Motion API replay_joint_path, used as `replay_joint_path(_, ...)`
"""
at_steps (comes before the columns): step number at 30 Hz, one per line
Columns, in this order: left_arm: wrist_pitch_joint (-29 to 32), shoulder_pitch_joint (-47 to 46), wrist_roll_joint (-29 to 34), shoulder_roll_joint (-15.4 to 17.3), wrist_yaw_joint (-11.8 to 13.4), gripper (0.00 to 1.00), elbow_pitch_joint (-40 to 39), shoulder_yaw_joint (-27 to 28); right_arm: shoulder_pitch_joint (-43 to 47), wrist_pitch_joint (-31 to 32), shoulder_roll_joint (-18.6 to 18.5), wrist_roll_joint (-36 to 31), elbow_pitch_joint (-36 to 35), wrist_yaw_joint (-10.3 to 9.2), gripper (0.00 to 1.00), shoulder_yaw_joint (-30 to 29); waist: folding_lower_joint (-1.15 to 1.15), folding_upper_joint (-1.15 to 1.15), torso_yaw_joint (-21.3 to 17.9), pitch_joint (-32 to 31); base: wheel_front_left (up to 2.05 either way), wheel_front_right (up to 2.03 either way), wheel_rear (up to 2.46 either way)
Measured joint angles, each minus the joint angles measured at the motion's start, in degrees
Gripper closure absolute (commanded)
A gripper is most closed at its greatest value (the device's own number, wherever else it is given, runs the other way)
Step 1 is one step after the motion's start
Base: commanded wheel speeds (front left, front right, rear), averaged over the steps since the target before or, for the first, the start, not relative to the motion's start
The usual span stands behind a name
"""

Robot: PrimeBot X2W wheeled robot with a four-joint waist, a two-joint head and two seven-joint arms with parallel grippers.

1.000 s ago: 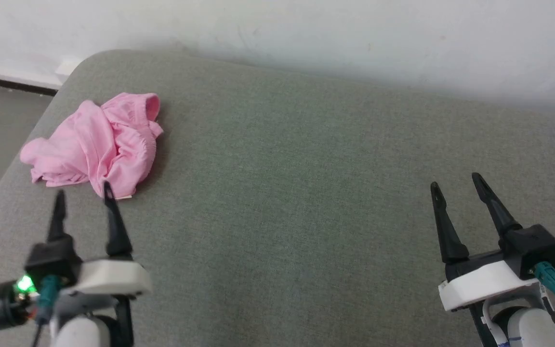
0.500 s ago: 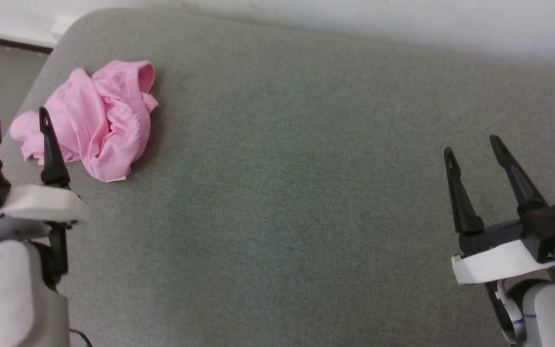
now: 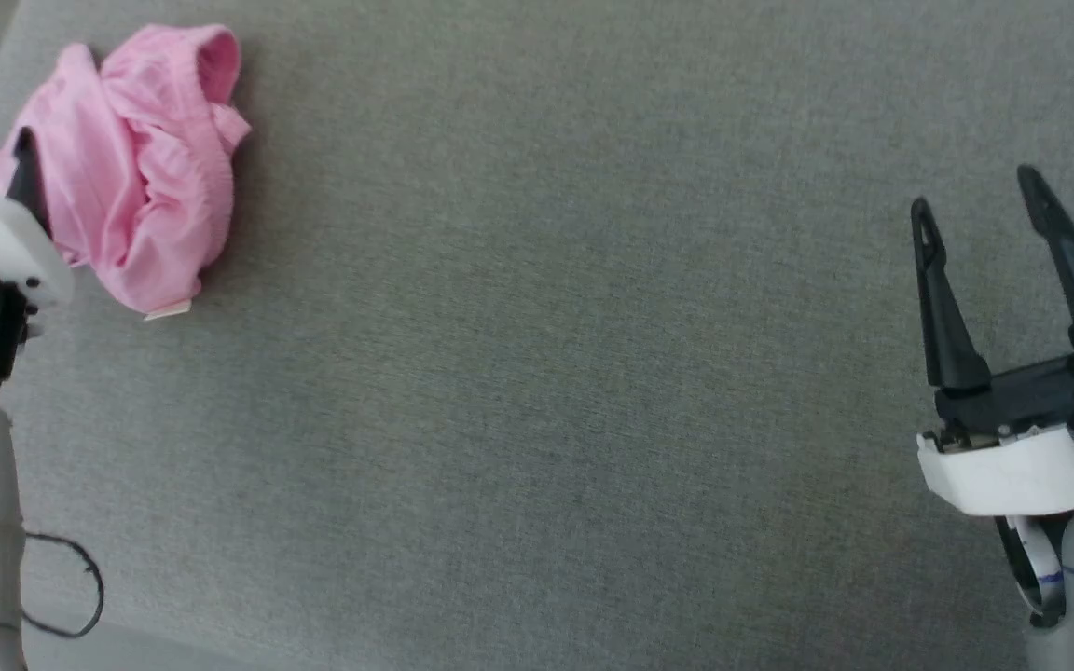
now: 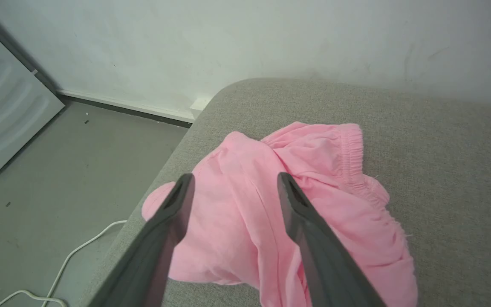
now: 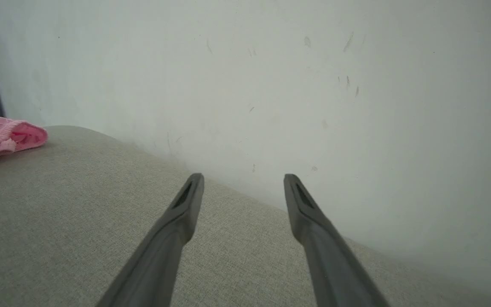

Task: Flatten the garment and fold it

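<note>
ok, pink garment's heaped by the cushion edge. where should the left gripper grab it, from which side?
Probably the gathered waistband of the garment: it stands up as a thick ridge on the heap's far side, the rest is loose folds. Come down from above: the open left gripper hangs over the heap's nearer folds, aim further in, toward the middle of the cushion.

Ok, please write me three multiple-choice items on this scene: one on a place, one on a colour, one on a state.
1. Where on the grey cushion does the garment lie?
A. Far left end
B. Centre
C. Right end
2. What colour is the garment?
A. White
B. Pink
C. Blue
3. What is its state?
A. Folded flat
B. Hung up
C. Crumpled heap
Answers: 1 A, the head view shows it by the cushion's left edge; 2 B, plainly pink; 3 C, bunched folds, nothing flat.
</note>
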Motion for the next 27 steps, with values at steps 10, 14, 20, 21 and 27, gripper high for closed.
replay_joint_path(10, 14.9, -6.0, -13.6, 6.4, -0.8, 0.0, 3.4, -11.3, -3.2, -1.2, -1.4, -2.0, -4.0, 0.0, 0.0, 1.3, 0.0, 0.0, -0.9, 7.4, 0.0, 0.0, 0.0)
replay_joint_path(14, 21.6, -7.9, -18.0, 7.3, -1.0, 0.0, 5.5, -15.7, -3.3, -1.6, -1.9, -2.6, -4.7, 0.0, 0.0, 1.5, 0.0, 0.0, -1.0, 9.9, 0.0, 0.0, 0.0)
replay_joint_path(20, 26.8, -11.8, -23.6, 11.0, -1.5, 0.0, 6.4, -20.8, -4.7, -2.4, -2.2, -3.2, -5.6, 0.0, 0.0, 1.8, -0.02, 0.0, -0.8, 13.0, 0.0, 0.0, 0.0)
replay_joint_path(21, 27.1, -12.2, -24.5, 11.5, -1.5, 0.77, 6.6, -21.5, -5.0, -2.5, -2.2, -3.3, -5.7, 0.0, 0.0, 2.0, -0.02, 0.0, -0.7, 13.5, 0.0, 0.0, 0.0)
replay_joint_path(27, 26.9, -15.2, -27.7, 15.1, -2.0, 1.0, 8.4, -26.7, -5.8, -3.1, -2.3, -3.5, -5.6, 0.0, 0.0, 2.4, 0.0, 0.0, 0.1, 14.6, 0.0, 0.0, 0.0)
